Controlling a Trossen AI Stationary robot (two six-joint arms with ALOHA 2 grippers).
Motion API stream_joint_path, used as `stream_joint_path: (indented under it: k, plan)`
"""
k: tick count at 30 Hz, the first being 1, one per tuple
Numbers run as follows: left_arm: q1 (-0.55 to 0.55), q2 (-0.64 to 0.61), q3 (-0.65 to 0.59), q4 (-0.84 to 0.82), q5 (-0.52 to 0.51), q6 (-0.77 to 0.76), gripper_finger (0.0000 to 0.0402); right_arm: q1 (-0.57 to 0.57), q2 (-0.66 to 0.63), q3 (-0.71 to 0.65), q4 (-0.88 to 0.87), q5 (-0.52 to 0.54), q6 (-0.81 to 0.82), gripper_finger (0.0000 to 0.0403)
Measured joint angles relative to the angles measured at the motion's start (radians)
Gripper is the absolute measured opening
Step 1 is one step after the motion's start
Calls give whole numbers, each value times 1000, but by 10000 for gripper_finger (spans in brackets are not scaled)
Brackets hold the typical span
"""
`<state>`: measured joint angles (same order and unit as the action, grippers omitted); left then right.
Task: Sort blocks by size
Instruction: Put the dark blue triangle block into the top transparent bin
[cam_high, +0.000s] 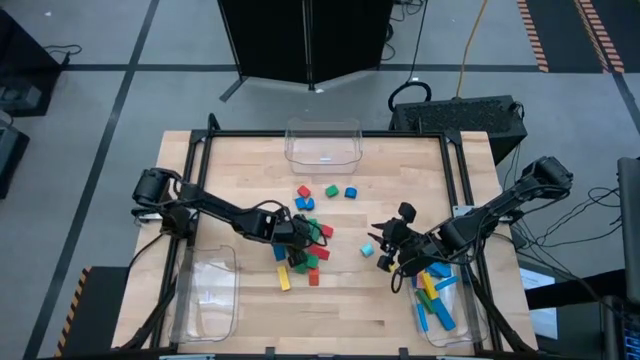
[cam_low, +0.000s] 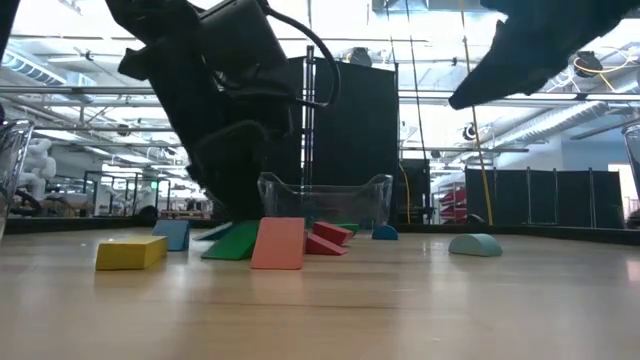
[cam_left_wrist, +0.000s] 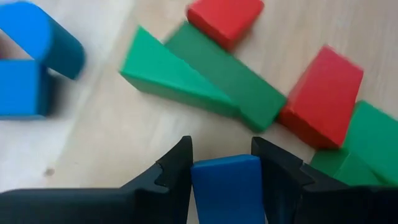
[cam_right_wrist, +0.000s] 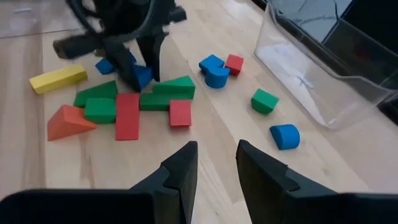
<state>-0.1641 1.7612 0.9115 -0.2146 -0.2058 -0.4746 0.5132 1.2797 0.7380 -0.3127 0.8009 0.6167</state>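
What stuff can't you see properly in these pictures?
- Blue block in the left jaws: left wrist view, its lower end cut off by the edge.
- Blocks in the right bin: high view, too small to count.
- Pile behind the pink block: low view, hidden by it and the arm.

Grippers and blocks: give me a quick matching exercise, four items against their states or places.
Things:
1. left gripper
2. right gripper
3. yellow bar
4. right bin

States or places:
A. has bars inside
B. shut on a blue block
C. open, nothing between its fingers
D. lying on the table at the edge of the pile

Pairs: 1-B, 2-C, 3-D, 4-A
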Motion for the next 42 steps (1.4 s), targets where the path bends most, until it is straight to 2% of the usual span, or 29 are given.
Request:
stream_joint_path:
  k: [4,13,20,25,31,42]
  plan:
    - [15,-25,0,-15,0,16,143,-19,0,-19,18,-51,0,105]
    - [71,-86,2,-19,9,91,142,-66,0,-21,21,-76,-59,105]
    - [155,-199,2,-45,49,147,142,-138,0,-21,25,-174,-103,105]
    - [249,-286,13,-57,49,178,142,-169,0,-21,25,-175,-118,105]
    - [379,-306,117,-117,50,262,142,-188,0,-21,41,-175,-136,105]
    - [580,-239,349,-136,129,385,142,-194,0,-21,57,-173,-162,105]
